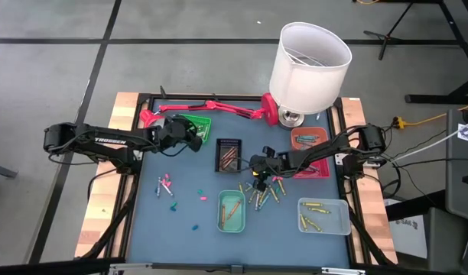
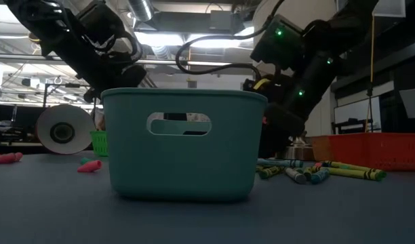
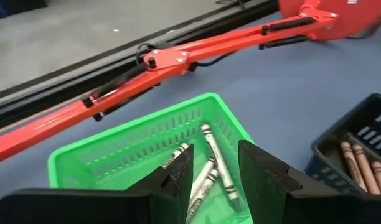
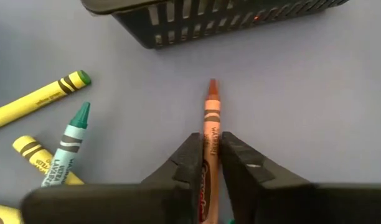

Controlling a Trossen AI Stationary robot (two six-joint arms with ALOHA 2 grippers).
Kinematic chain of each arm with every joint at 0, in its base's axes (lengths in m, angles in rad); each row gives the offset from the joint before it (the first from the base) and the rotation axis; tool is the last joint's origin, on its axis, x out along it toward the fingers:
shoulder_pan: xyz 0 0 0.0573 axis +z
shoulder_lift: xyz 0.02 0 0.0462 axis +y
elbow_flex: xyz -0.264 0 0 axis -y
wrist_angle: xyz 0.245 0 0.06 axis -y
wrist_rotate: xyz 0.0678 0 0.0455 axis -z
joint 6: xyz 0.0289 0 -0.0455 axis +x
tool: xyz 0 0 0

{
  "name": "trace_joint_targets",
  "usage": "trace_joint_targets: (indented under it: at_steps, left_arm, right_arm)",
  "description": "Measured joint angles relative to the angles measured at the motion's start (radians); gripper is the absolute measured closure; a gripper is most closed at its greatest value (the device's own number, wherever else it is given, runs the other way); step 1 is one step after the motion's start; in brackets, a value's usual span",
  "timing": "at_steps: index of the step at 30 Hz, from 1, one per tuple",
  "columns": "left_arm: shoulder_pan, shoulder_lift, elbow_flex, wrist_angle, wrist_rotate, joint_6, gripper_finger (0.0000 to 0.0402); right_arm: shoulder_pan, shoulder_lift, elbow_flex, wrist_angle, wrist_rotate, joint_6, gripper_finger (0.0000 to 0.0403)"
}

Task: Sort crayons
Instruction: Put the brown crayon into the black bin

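Observation:
My left gripper point(image 3: 212, 180) is open and empty just above the green tray point(image 3: 134, 143), which holds a few whitish crayons point(image 3: 212, 158); it also shows in the high view point(image 1: 192, 136). My right gripper point(image 4: 209, 155) is closing on a brown crayon point(image 4: 210, 109) close to the near side of the dark tray point(image 4: 209, 18), which holds brown crayons point(image 1: 229, 156). A pile of loose yellow and teal crayons point(image 1: 266, 191) lies on the mat beside my right gripper point(image 1: 256, 163). Pink and teal crayons point(image 1: 167, 186) lie scattered at the left. My right gripper has the brown crayon's wrapped body point(image 4: 209, 146) between its two fingers. The fingers lie along the crayon, which sticks out forward with its tip point(image 4: 212, 87) toward the dark tray. Whether the tip touches the mat, I cannot tell.
A red desk lamp's arm point(image 1: 211, 107) and white shade point(image 1: 309, 65) stand along the far edge. A teal tray point(image 1: 232, 211) and a clear tray point(image 1: 324, 216) with yellow crayons sit near the front; orange-red trays point(image 1: 309, 139) sit at the right. The teal tray point(image 2: 184, 142) fills the low view.

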Motion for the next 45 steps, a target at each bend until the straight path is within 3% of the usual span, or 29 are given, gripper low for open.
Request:
trace_joint_targets:
  at_steps: [6, 12, 17, 30, 36, 45]
  left_arm:
    - [-0.011, 0.0, 0.0, 0.029, 0.052, 0.0, 0.0291]
    - [-0.05, 0.0, 0.0, 0.141, 0.155, 0.006, 0.0292]
    - [-0.1, 0.0, 0.0, 0.204, 0.238, 0.008, 0.0292]
    - [-0.254, 0.0, 0.0, 0.206, 0.26, 0.009, 0.0292]
    - [-0.337, 0.0, 0.0, 0.206, 0.317, 0.008, 0.0292]
    - [-0.454, 0.0, -0.001, 0.204, 0.34, -0.024, 0.0292]
  right_arm:
    - [0.0, 0.001, 0.0, -0.001, 0.0, 0.0, 0.0394]
    - [0.0, 0.002, -0.002, 0.004, 0.0, 0.002, 0.0372]
    - [0.0, -0.005, -0.003, 0.008, 0.0, 0.0, 0.0387]
    - [-0.008, -0.14, -0.007, -0.022, 0.0, -0.068, 0.0384]
    - [-0.008, -0.214, -0.006, 0.003, 0.0, -0.058, 0.0383]
    - [-0.008, -0.206, -0.004, 0.325, -0.052, -0.046, 0.0383]
